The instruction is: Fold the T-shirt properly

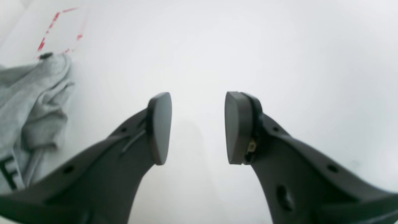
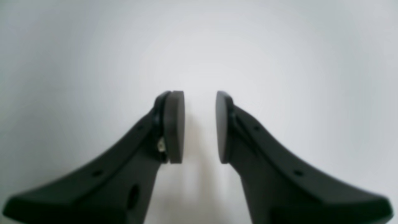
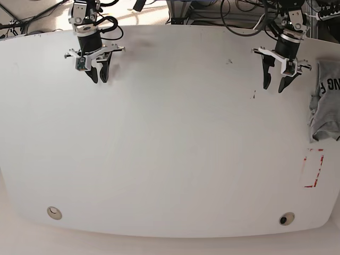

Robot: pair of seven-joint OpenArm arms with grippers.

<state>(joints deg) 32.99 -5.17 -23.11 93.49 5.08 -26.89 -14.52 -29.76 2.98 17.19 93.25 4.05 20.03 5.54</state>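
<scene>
Both dark grey tools hang over the bench with nothing between their pads. Left tool (image 1: 198,127), seen from its own wrist camera, has its two flat oval pads (image 1: 160,127) standing clearly apart, bare white surface showing through the gap. In the base view that left tool (image 3: 275,82) sits at the upper right of the frame, fingers pointing down toward the bench, gripping nothing. Right tool (image 2: 200,127) shows a narrower gap in its wrist view, pads parallel and parted, again only white bench behind them; in the base view the right tool (image 3: 98,74) is at the upper left, also empty.

Over to the light heather-grey cotton T-shirt (image 3: 325,101): it lies crumpled at the far right edge of the base view, partly cut off by the frame, black block letters showing on its upper part, just beside the left tool but not touching it. From the left wrist camera the T-shirt (image 1: 31,102) bunches along the left edge.

A dashed red rectangle of marks (image 3: 313,168) sits on the white oval bench (image 3: 170,143) just below the shirt.
</scene>
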